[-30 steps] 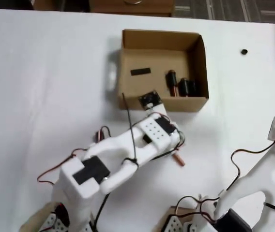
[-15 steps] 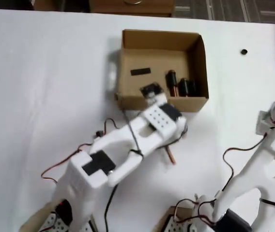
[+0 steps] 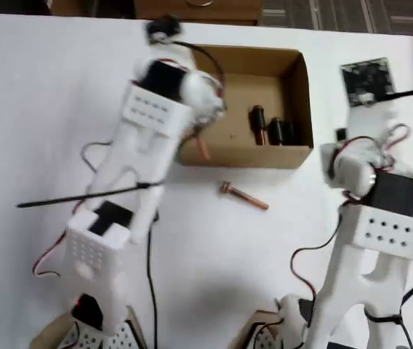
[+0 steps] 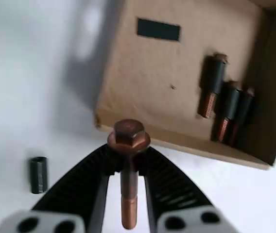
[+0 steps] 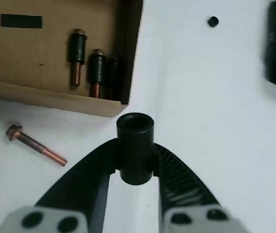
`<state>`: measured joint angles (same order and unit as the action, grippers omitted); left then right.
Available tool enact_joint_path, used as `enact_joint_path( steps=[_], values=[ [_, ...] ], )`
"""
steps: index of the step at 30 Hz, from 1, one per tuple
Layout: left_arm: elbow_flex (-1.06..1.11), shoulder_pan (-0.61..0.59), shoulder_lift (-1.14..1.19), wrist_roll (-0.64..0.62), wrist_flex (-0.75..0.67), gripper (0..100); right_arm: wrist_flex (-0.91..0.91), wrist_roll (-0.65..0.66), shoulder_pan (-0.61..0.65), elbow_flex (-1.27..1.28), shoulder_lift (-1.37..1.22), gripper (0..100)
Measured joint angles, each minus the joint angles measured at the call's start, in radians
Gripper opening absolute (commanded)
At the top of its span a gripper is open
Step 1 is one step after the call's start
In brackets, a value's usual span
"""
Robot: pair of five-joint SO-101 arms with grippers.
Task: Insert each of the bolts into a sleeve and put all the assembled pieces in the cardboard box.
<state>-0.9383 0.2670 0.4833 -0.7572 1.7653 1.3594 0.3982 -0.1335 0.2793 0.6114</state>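
left pincer (image 4: 129,154) now near box (image 4: 143,73), coppery hex-headed bolt (image 4: 129,187)

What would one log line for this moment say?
left tool: holding bolt | right tool: holding sleeve | table: loose bolt | box: three assembled pieces

Left end effector (image 4: 129,162) tight around a bolt (image 4: 128,138), right end effector (image 5: 135,158) around a sleeve (image 5: 135,131).
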Motion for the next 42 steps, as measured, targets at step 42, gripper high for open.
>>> enact_joint_path(
  steps=[42],
  values=[
    [0.861,-0.038,-1.028,0.387,-0.054,2,-0.258,-0.388,0.838,0.664,0.517,1.9]
  ],
)
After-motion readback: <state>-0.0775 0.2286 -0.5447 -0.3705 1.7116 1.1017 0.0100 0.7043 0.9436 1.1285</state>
